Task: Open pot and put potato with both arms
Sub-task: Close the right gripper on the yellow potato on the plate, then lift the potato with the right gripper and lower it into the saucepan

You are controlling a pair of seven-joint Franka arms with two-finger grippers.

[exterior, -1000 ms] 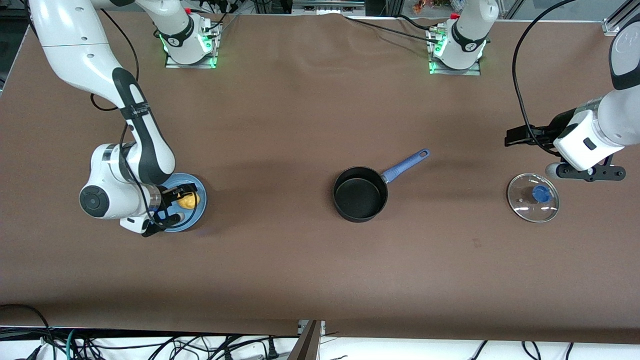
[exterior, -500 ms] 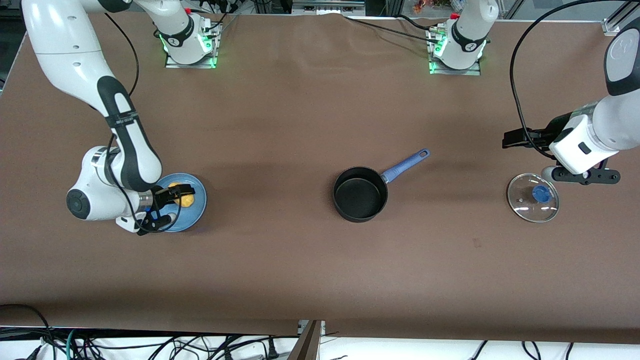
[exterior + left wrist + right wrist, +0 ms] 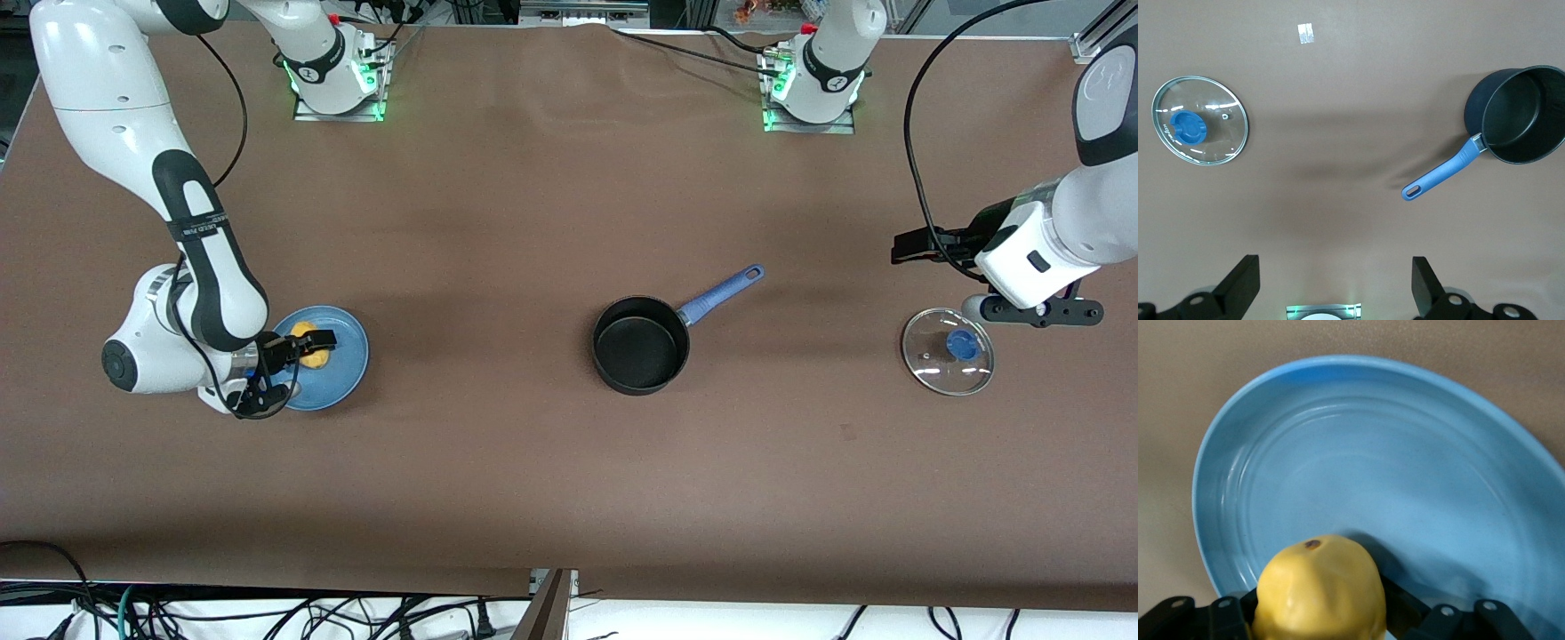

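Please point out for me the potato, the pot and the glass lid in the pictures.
potato [image 3: 1319, 590]: right wrist view, middle of its yellow skin.
pot [image 3: 640, 348]: front view, its black inside bottom.
glass lid [image 3: 1213, 137]: left wrist view, clear glass beside the blue knob.

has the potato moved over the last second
Yes. The potato, between the right gripper's fingers, shifted over the plate toward the right arm's end of the table, away from the unmoved pot.
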